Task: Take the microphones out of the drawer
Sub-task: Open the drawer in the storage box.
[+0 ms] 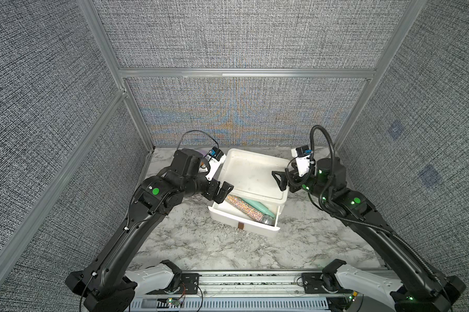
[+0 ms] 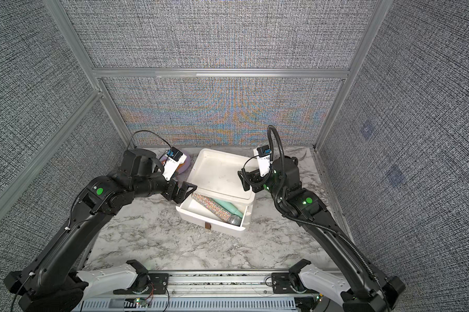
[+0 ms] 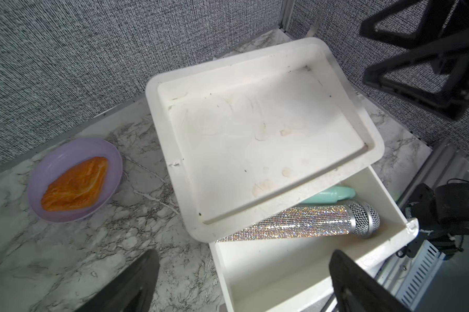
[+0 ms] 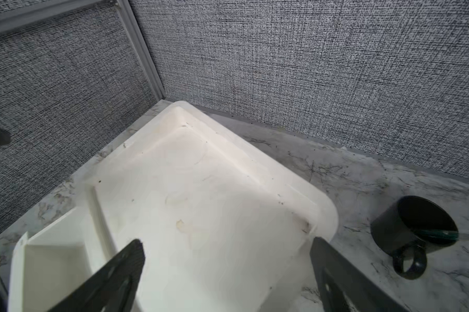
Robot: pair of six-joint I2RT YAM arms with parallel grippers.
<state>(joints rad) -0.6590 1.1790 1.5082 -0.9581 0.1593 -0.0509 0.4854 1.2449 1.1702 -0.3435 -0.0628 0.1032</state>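
Observation:
The microphone (image 1: pixel 248 208) (image 2: pixel 217 206) (image 3: pixel 303 222), glitter-covered with a silver mesh head, lies slantwise in the pulled-out white drawer (image 1: pixel 244 229) (image 2: pixel 214 227) (image 3: pixel 282 272) (image 4: pixel 52 256). A teal object (image 1: pixel 257 208) (image 3: pixel 333 194) lies behind it. My left gripper (image 1: pixel 223 193) (image 2: pixel 186 190) (image 3: pixel 242 259) is open at the drawer's left end by the microphone's handle tip. One finger is over the table, the other over the drawer. My right gripper (image 1: pixel 278 179) (image 2: pixel 244 179) (image 4: pixel 227 244) is open and empty above the right edge of the white box top (image 1: pixel 255 173) (image 4: pixel 200 202).
A purple plate (image 3: pixel 65 151) (image 2: pixel 184 166) holding an orange crumpled item (image 3: pixel 76 183) sits left of the box near the back wall. A black mug (image 4: pixel 414 229) stands on the marble table right of the box. Grey walls close in on three sides.

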